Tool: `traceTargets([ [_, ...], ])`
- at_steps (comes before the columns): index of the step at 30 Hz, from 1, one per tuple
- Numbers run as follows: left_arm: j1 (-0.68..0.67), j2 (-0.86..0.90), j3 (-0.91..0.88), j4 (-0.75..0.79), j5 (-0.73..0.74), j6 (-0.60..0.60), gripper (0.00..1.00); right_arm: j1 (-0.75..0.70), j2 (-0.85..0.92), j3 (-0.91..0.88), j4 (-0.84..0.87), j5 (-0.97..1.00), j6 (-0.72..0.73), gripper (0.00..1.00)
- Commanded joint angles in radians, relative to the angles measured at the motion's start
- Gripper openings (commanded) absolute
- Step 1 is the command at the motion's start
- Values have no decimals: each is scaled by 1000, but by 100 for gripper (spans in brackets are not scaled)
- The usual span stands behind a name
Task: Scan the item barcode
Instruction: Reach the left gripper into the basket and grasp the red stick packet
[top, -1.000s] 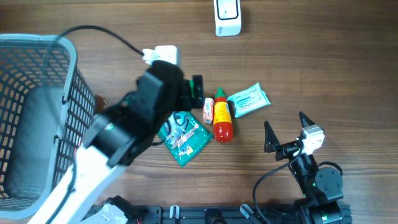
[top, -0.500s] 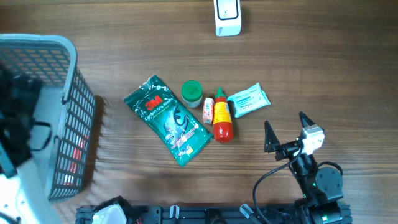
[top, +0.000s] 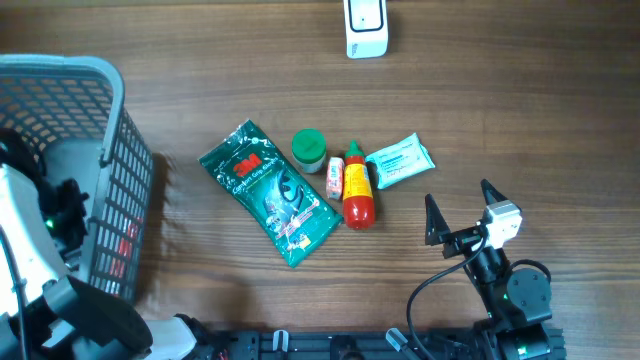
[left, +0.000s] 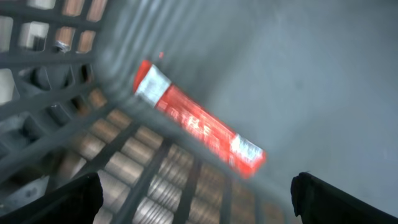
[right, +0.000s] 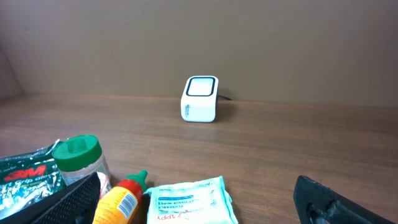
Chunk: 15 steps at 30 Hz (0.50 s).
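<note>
My left gripper (left: 199, 200) stands open inside the grey mesh basket (top: 70, 68) at the table's left, with nothing between its fingers. Just beyond it a red and white box (left: 198, 124) lies on the basket floor against the mesh wall. The white barcode scanner (top: 366, 27) stands at the table's far edge and also shows in the right wrist view as the scanner (right: 201, 98). My right gripper (top: 457, 195) rests open at the near right, pointing toward the scanner.
In the table's middle lie a green 3M packet (top: 270, 193), a green-lidded jar (top: 309, 149), a small pink item (top: 334, 178), a red sauce bottle (top: 357, 187) with a yellow label and a wipes pack (top: 399, 160).
My left arm has swung from above the items in the table's middle over to the basket, uncovering the green packet and jar. The right arm has not moved.
</note>
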Motion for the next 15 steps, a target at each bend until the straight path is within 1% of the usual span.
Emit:
traceTargets([
  [1,3,4,-201,127,5,-134,100,3,-4,-1,2,-1,-11,100],
  [2,3,4,-283,223,5,-134,100,3,-4,-1,2,-1,-11,100],
  [5,3,4,-391,356,5,-133,100,3,-4,-1,2,-1,-11,100],
  [10,1,4,-432,400,5,-122,100,3,-4,-1,2,-1,-11,100],
  [13,1,4,-501,492,-3,-122,100,3,-4,-1,2,-1,-11,100],
  [15,2,4,-566,575,-81,-122,100,3,-4,-1,2,-1,-11,100],
])
